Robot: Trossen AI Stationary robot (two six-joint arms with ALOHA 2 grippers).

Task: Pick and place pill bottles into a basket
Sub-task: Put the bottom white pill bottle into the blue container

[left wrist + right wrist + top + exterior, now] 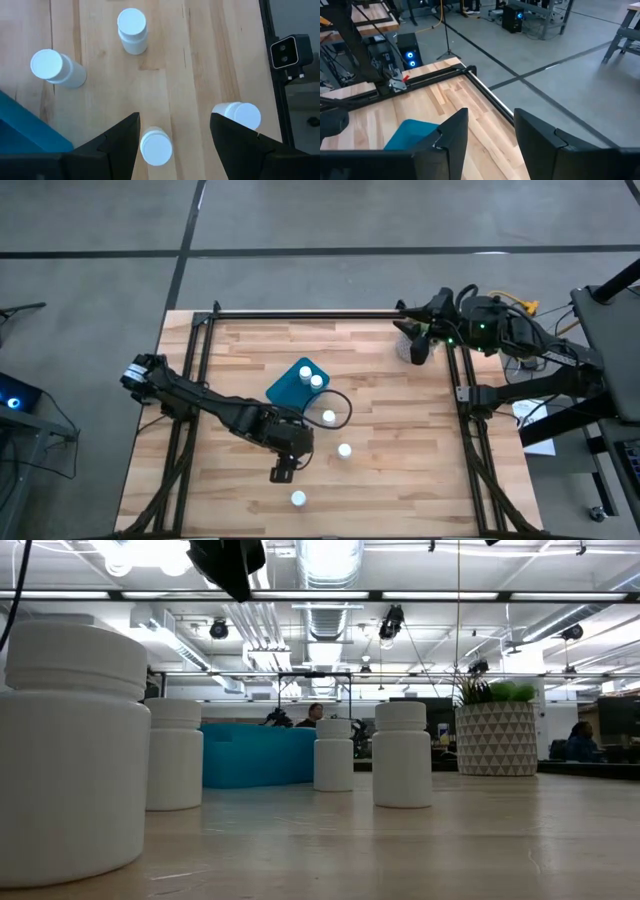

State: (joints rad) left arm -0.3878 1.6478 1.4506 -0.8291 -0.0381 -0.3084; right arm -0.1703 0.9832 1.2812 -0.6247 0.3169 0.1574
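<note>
The teal basket (292, 385) stands mid-table with two white pill bottles (311, 377) upright inside it. Three more bottles stand on the wood (328, 417) (345, 450) (298, 498). My left gripper (283, 471) is open and hangs above the table, near the front. In the left wrist view its fingers (175, 145) stand on either side of a fourth upright bottle (156, 147) below them, without touching it. That bottle is hidden under the gripper in the high view. My right gripper (490, 145) is open and empty at the far right corner (420, 345).
A white patterned pot with a green plant (497, 735) stands at the far right, by my right gripper. Black frame rails (470, 440) run along the table's left, right and far sides. The low camera (287, 50) sits at the near edge.
</note>
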